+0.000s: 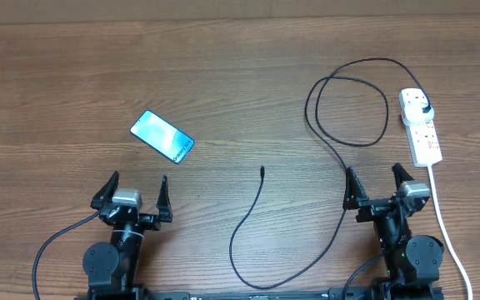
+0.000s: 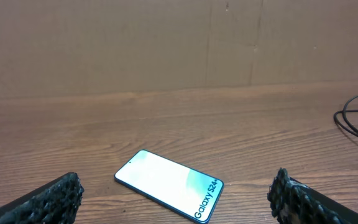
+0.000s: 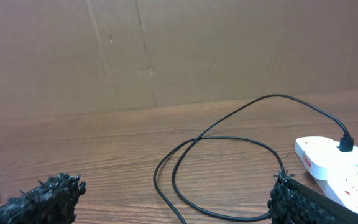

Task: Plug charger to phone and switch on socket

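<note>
Overhead, the wooden table [image 1: 223, 75] carries one phone [image 1: 162, 137], one charger [image 1: 255, 202], one power strip [image 1: 426, 142], and two grippers at the near edge.

The left gripper [image 1: 137, 180] and the right gripper [image 1: 372, 173] both have their jaws spread wide, and nothing is held between them.

The phone lies flat ahead of the left gripper, a little toward the centre and apart from it. In the left wrist view the phone [image 2: 169, 185] sits on the table between the lines of the two black textured fingers [image 2: 48, 202]. It is a slim slab set diagonally, with a pale blue-teal screen, a dark rim and "Galaxy" lettering at its near end.

The charger is a thin black cable. Its small connector tip [image 1: 262, 170] lies free at mid-table, well apart from the phone. The cable sweeps down toward the near edge and climbs close past the right gripper's inner finger. Farther out it forms a loop and ends in a black plug [image 1: 424, 109]. The plug is seated in a white adapter on the power strip.

The power strip is narrow and white with faint red marks. It lies ahead and to the outer side of the right gripper, and its white cord [image 1: 450, 233] trails to the near edge. Whether the switches are on or off cannot be told.
</note>
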